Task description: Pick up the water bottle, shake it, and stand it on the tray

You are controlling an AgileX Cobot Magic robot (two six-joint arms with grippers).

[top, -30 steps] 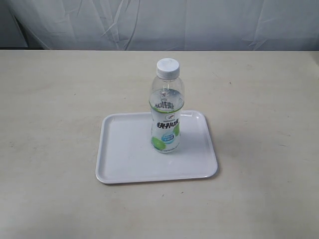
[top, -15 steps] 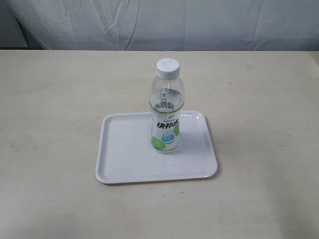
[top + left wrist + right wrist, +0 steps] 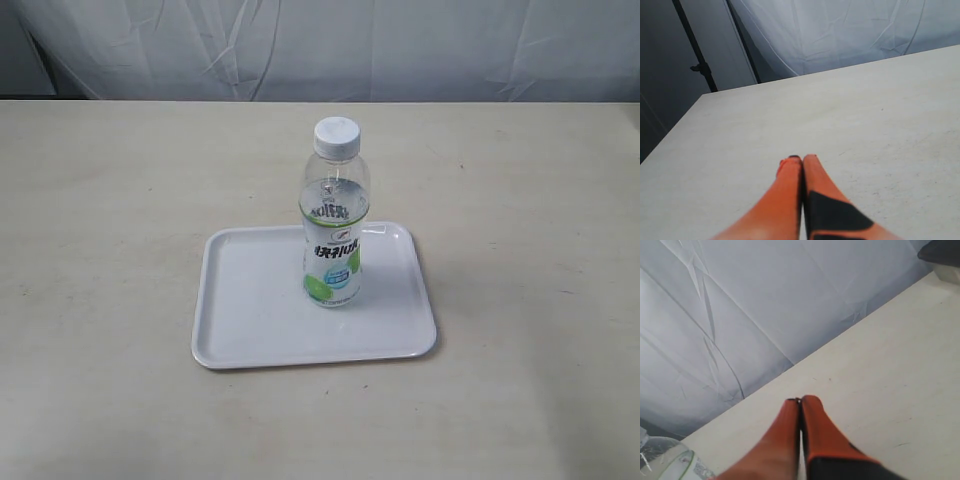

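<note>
While you look across the bench (image 3: pixel 110 200), your water bottle (image 3: pixel 333 225) stands upright on the tray (image 3: pixel 250 315), white cap (image 3: pixel 336 137) on top and label facing the exterior camera. Its base sits just right of the tray's middle, clear of the rim on every side, and nothing is touching it. Your left claw (image 3: pixel 802 159) is closed, orange fingers pressed together and gripping nothing, pointing out over bare bench. Your right claw (image 3: pixel 800 400) is closed too, tips touching and empty, and a sliver of the bottle shows at the edge of its wrist view. A pale cloth backdrop (image 3: pixel 420 50) hangs behind the bench.
</note>
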